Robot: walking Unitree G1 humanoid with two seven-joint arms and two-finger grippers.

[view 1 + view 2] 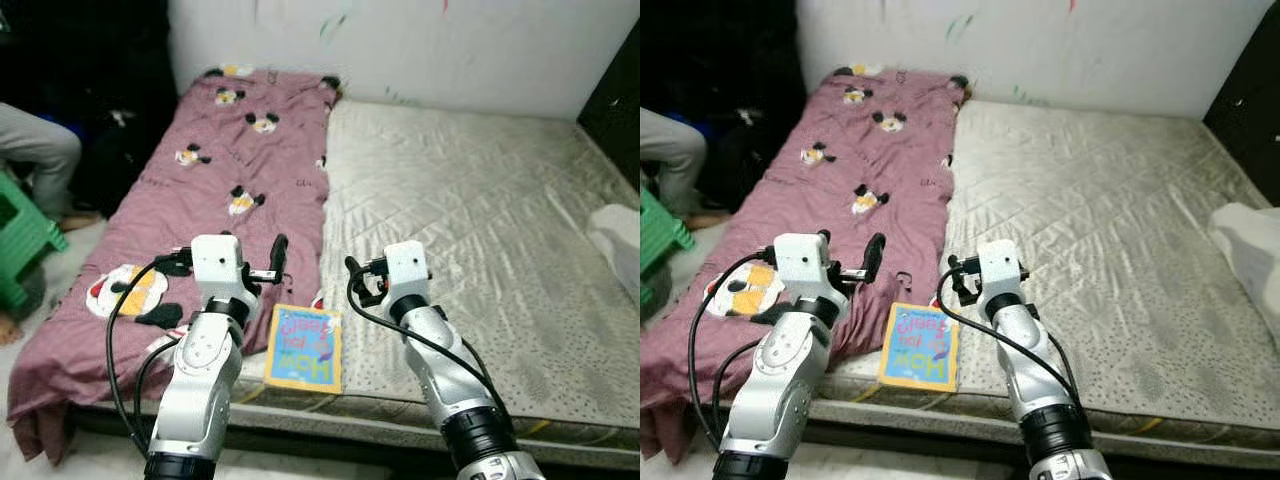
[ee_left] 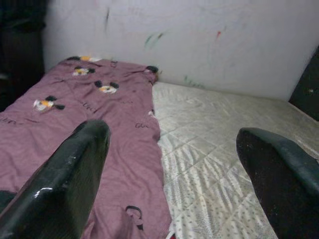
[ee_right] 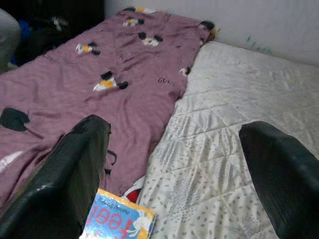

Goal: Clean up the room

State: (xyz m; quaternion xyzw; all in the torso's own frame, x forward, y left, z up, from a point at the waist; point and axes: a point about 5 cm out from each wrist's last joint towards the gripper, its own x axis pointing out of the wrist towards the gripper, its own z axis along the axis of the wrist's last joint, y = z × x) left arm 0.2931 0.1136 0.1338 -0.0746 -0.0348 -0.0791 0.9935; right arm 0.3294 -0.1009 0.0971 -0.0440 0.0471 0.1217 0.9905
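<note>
left eye view: a book [image 1: 303,348] lies flat at the near edge of the bed [image 1: 480,200], just beside the hem of the purple blanket [image 1: 220,170], its long axis running away from the robot. it sits between the two arms, below and short of both; the left pincer [image 1: 278,262] and right pincer [image 1: 352,280] hover above the bed, about equally near. right eye view: same layout, book slightly toward the left arm. left wrist view: left pincer wide, aimed past the book at the blanket. right wrist view: right pincer wide, book at the near edge beside one finger [image 3: 70,179]; judged better placed.
</note>
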